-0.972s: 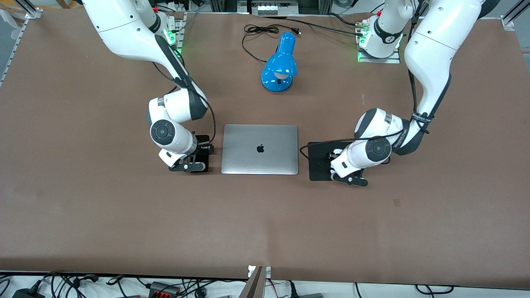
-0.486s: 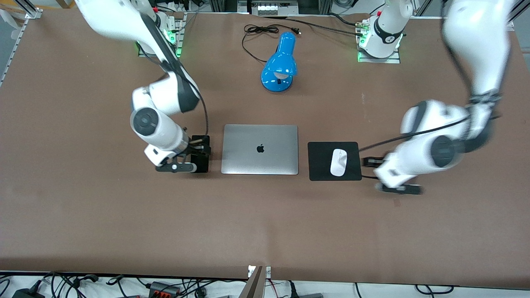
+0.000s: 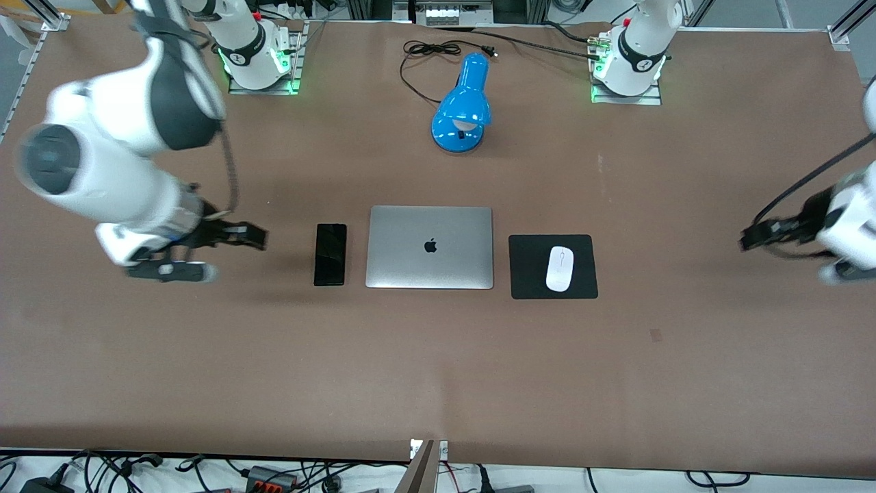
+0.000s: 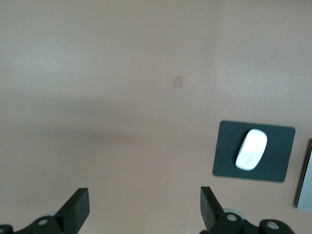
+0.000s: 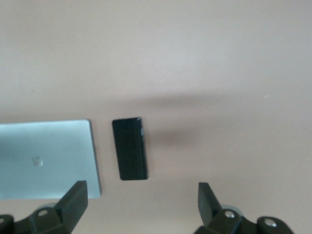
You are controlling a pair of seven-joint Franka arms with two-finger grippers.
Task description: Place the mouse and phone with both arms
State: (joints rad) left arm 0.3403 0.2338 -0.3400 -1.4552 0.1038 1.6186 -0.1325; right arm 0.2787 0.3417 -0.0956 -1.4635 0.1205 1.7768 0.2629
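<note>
A brown matte counter (image 3: 438,370) fills the room's middle, with cables tangled along its near edge. Lying flat in one row are the phone (image 3: 330,253), a closed silver laptop (image 3: 430,246) and a black square pad (image 3: 553,266). The slim glossy phone sits just beside the laptop toward the right arm's end, its long axis running near to far. The smooth white oval mouse (image 3: 559,268) rests on the pad, also lengthwise near to far. The right end effector (image 3: 236,239) and the left end effector (image 3: 756,236) hang over bare counter, fingers spread and empty. Farther off a glossy blue lamp (image 3: 463,106) lies with its black cord (image 3: 428,51).
</note>
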